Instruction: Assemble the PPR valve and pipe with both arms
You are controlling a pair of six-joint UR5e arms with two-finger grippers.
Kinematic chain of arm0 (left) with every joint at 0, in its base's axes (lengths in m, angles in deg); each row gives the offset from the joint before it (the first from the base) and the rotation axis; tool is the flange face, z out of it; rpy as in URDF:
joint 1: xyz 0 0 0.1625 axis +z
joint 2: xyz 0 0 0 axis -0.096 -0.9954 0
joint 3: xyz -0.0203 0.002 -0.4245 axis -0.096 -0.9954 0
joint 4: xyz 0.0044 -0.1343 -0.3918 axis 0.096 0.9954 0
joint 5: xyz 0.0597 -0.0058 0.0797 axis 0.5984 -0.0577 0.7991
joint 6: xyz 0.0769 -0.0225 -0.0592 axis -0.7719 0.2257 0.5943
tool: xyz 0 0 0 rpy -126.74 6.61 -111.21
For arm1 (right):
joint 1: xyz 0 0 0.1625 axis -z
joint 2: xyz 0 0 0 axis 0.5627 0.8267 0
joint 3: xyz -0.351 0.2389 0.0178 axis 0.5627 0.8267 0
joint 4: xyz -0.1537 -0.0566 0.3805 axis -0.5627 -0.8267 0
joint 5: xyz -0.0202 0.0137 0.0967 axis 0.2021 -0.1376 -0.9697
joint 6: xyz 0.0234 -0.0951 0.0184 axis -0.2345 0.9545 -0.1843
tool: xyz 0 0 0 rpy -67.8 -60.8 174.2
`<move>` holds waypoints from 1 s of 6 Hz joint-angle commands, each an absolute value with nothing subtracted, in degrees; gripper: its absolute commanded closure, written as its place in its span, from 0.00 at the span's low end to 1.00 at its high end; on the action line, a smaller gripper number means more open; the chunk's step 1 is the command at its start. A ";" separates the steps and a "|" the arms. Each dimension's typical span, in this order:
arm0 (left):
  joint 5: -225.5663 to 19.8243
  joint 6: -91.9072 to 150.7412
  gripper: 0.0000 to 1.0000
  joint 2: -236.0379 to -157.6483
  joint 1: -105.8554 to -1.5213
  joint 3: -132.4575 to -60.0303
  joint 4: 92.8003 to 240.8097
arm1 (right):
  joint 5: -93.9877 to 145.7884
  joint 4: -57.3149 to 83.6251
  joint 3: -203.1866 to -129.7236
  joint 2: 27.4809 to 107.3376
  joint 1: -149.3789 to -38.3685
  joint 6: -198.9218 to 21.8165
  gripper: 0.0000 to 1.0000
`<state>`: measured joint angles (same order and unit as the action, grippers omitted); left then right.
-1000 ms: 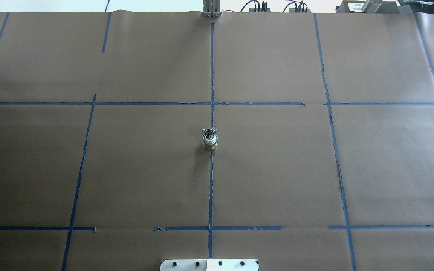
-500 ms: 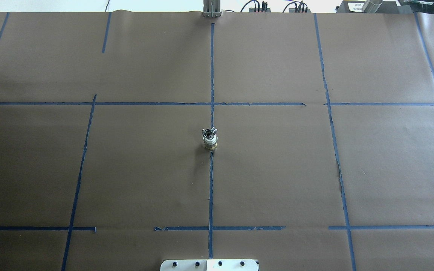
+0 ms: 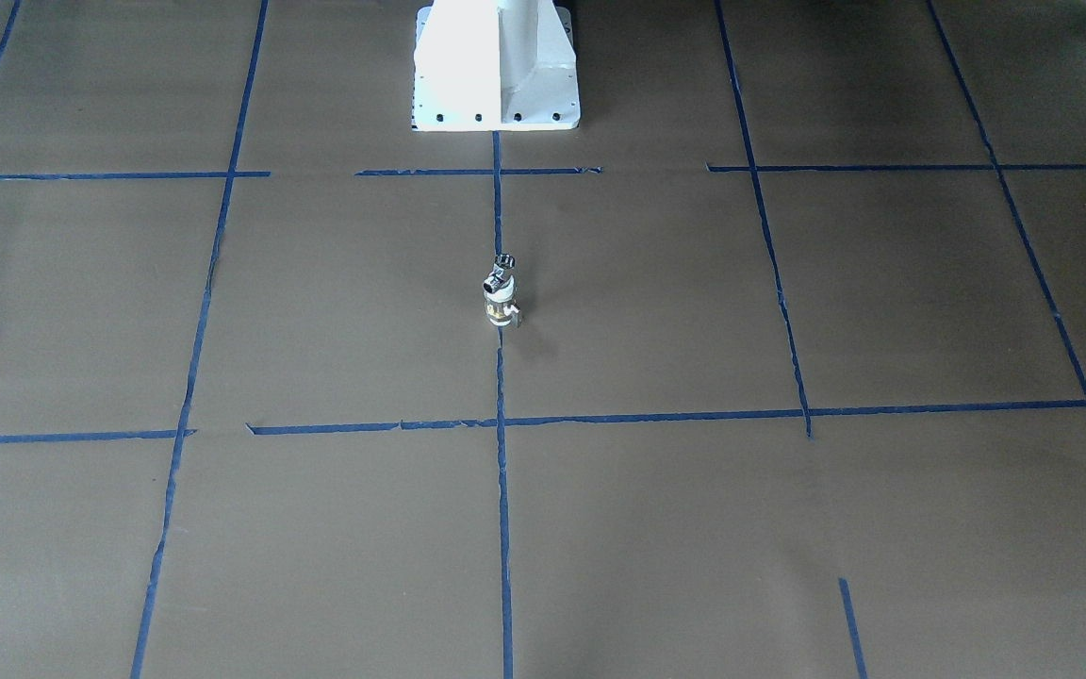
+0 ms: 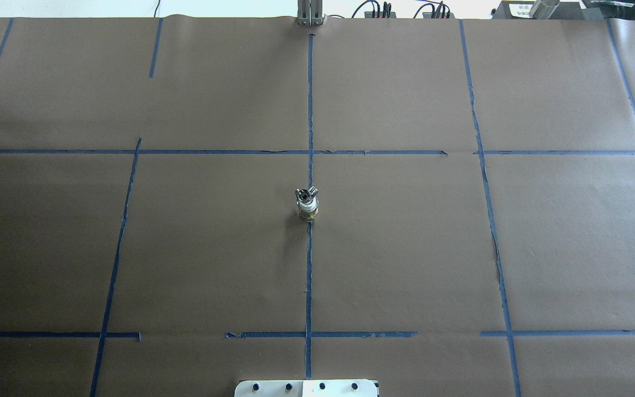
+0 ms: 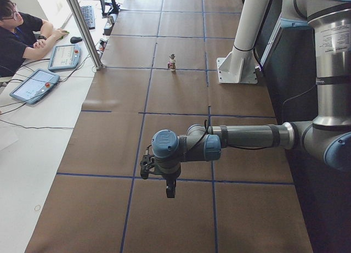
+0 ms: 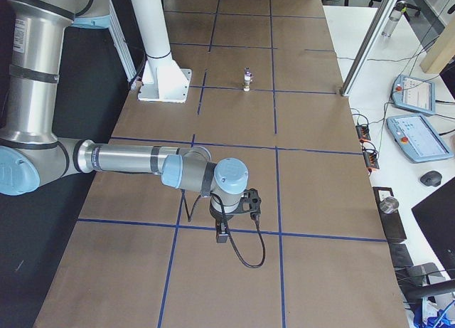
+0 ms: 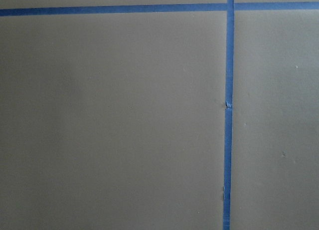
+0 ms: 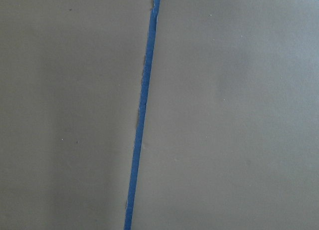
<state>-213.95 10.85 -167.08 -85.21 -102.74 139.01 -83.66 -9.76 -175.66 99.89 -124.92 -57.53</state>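
No change since earlier: PPR valve (image 4: 307,209) upright beneath pipe (image 4: 306,193), well apart from both jaws, opening indiscernible.

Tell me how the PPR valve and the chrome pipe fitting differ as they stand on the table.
The pipe is all shiny chrome; the PPR valve is white with a brassy band. The pipe is T-shaped, the valve a stubby cylinder. The pipe sits on top; the valve stands below it on the table. Both form one upright stack on the centre tape line.
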 commanded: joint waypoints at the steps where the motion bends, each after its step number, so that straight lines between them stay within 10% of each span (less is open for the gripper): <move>1: -214.23 10.82 0.00 -167.05 -85.11 -102.31 139.21 | -83.70 -9.68 -175.24 99.91 -124.86 -57.46 0.00; 6: -213.88 10.91 0.00 -167.05 -84.93 -102.31 139.30 | -85.54 -9.59 -175.15 99.82 -124.77 -57.46 0.00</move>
<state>-213.88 10.91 -167.05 -84.94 -102.31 139.29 -84.61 -9.59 -175.14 99.86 -124.77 -57.46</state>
